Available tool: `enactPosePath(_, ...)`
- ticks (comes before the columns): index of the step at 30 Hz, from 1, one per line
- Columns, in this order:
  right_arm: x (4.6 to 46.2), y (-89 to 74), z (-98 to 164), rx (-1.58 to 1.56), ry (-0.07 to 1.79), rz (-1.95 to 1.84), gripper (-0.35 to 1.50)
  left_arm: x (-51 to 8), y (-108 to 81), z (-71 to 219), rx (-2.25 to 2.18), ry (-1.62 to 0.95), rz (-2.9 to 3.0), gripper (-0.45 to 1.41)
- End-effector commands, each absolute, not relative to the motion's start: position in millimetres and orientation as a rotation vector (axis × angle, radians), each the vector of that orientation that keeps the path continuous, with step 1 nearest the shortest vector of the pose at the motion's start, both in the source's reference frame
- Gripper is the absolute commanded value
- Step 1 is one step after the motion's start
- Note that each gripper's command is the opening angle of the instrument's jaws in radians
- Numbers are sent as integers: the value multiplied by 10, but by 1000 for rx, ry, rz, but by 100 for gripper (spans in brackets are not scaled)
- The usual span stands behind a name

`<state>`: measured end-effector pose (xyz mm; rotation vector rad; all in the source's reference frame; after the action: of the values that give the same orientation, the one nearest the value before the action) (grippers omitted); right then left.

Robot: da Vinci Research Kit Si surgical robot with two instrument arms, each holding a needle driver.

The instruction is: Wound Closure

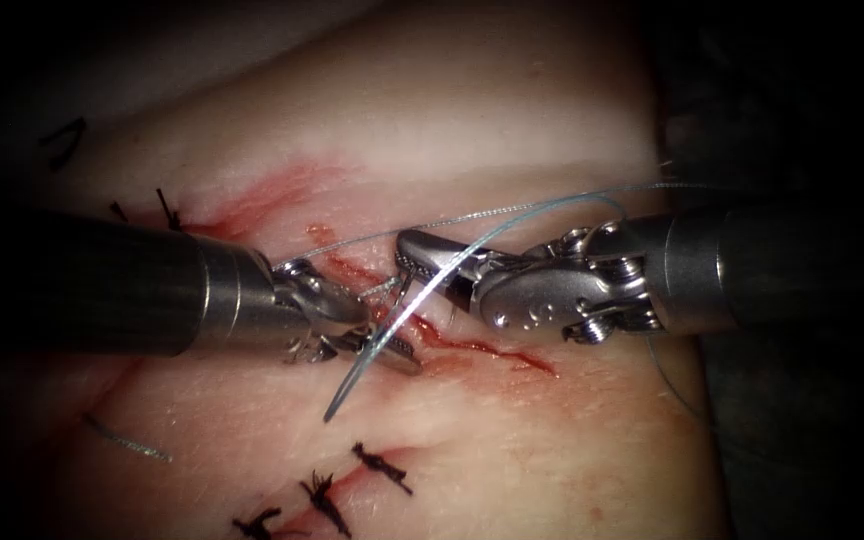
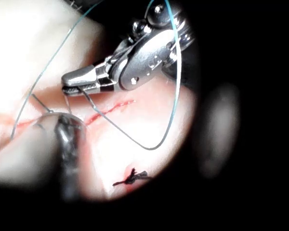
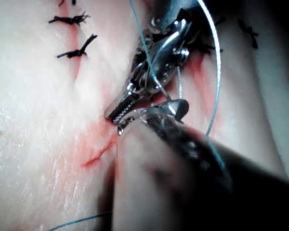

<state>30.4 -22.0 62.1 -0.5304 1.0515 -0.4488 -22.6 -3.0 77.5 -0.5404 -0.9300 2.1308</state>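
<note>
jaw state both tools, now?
Left tool: cannot tell.
Right tool: closed on the needle; thread crosses it.

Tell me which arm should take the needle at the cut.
Right, probably: the right tool has its tip at the needle, above the cut. The left tool lies lower along the cut, under the thread. I cannot tell what the left tool holds.

I note black knotted stitches [image 1: 327,497] on a closed line low in my endoscope view; more black stitches [image 1: 167,208] lie upper left.
</note>
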Motion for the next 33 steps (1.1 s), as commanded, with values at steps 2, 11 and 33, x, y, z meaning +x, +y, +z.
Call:
enactPosePath(2,311,-212,618,-549,1061,-391,-35,-230,-34,780,-540,-931,2131,15)
enactPosePath(11,306,-205,619,-509,1088,-242,-35,-231,-35,781,-525,-922,2141,17)
enactPosePath(33,295,-188,622,-426,1137,148,-35,-229,-44,788,-450,-865,2207,12)
